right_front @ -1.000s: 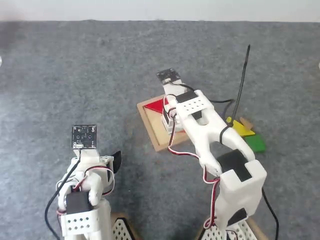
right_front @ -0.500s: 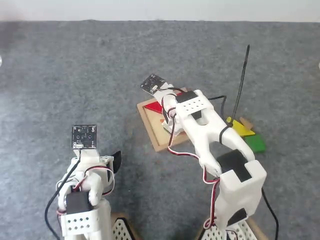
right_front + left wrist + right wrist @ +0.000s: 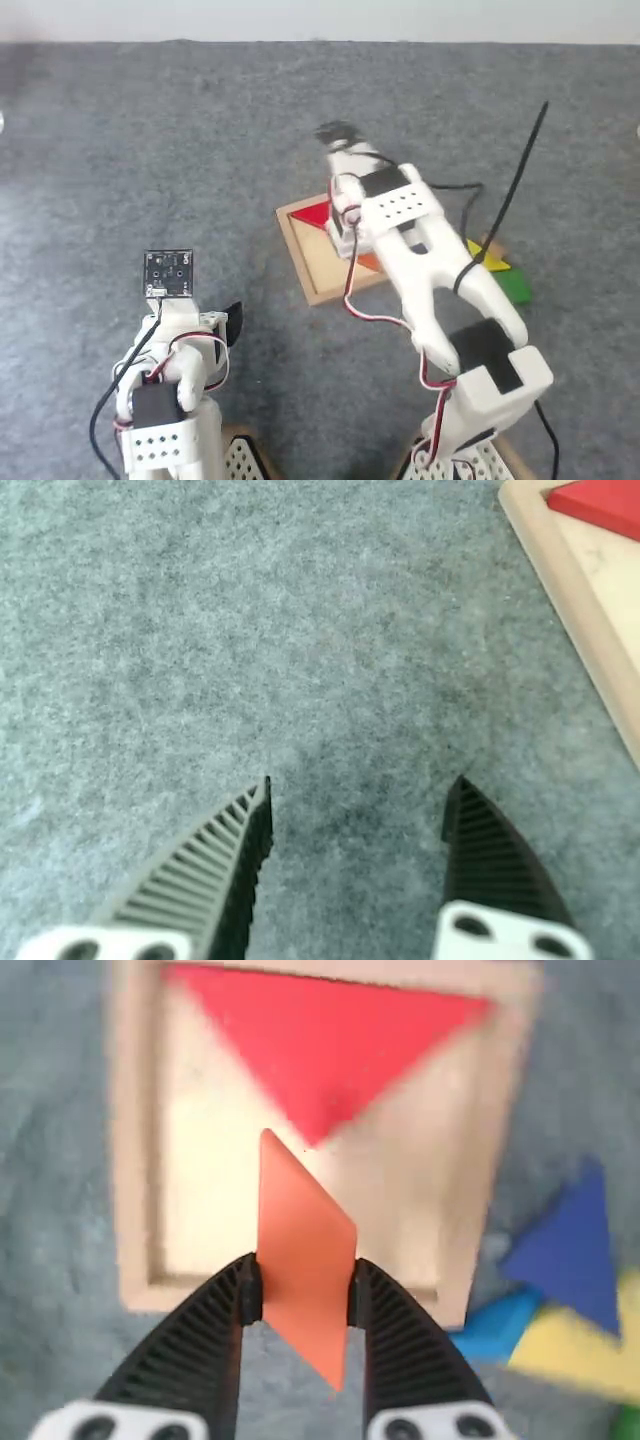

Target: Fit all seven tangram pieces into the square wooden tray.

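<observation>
The square wooden tray [image 3: 298,258] lies mid-table with a red triangle [image 3: 312,212] in its far corner. My right gripper [image 3: 303,1278] hangs above the tray's near side, shut on an orange parallelogram [image 3: 305,1225] held flat; a corner of the parallelogram [image 3: 368,262] shows under the arm in the high view. In the right wrist view the red triangle [image 3: 325,1055] fills one side of the tray [image 3: 130,1160]. Blue [image 3: 565,1250], light blue [image 3: 490,1325] and yellow [image 3: 570,1355] pieces lie on the carpet beside it. My left gripper [image 3: 355,820] stands open over bare carpet, apart from the tray's corner [image 3: 560,570].
A yellow piece [image 3: 490,258] and a green piece [image 3: 515,290] lie right of the tray, partly under the right arm. A black cable [image 3: 515,190] rises from that arm. Grey carpet spreads to the left and far side.
The right arm has swung to the right and its wrist has turned, carrying the orange parallelogram; the cable leans further right. The left arm has not moved.
</observation>
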